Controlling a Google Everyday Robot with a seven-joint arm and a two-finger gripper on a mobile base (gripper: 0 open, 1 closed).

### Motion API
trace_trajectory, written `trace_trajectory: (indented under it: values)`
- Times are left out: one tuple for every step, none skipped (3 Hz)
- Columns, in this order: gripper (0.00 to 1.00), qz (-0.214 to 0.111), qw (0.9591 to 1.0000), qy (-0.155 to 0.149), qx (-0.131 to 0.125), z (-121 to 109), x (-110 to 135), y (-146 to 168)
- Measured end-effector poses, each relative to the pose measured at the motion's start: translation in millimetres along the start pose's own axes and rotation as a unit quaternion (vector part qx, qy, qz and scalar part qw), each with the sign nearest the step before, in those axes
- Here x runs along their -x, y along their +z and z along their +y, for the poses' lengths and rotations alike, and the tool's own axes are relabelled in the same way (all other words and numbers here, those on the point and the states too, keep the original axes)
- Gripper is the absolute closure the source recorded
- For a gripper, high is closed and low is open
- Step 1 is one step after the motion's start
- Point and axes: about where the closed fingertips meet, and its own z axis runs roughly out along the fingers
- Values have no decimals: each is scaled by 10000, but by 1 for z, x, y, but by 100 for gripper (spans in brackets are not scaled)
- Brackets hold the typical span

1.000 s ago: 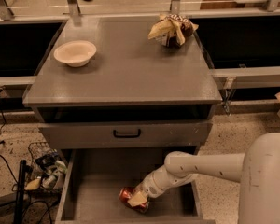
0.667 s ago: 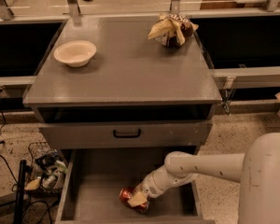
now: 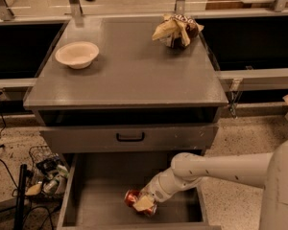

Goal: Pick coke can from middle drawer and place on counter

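At the far left, a wire basket of clutter is sitting on the speckled floor beside the cabinet. A white bowl is resting on the left part of the counter, toward its far edge. Below the counter's near edge, a grey drawer front with a black handle is sitting closed. Under it, the middle drawer is standing pulled out toward the near side, showing its bare grey floor. The coke can is held just above that floor, right of the middle and close to the near edge. The gripper is clamping the can and reaching down into the drawer. Farther right and far back, a tan and brown snack bag is lying crumpled on the counter. The white arm is stretching in from the right edge.
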Motion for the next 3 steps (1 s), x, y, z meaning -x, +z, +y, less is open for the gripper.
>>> trace_trajectory:
  values:
    - [100, 4, 9997, -64, -233, 10, 6, -29]
    - [100, -59, 9980, -228, -583, 22, 17, -75]
    - [100, -58, 9980, -228, -583, 22, 17, -75]
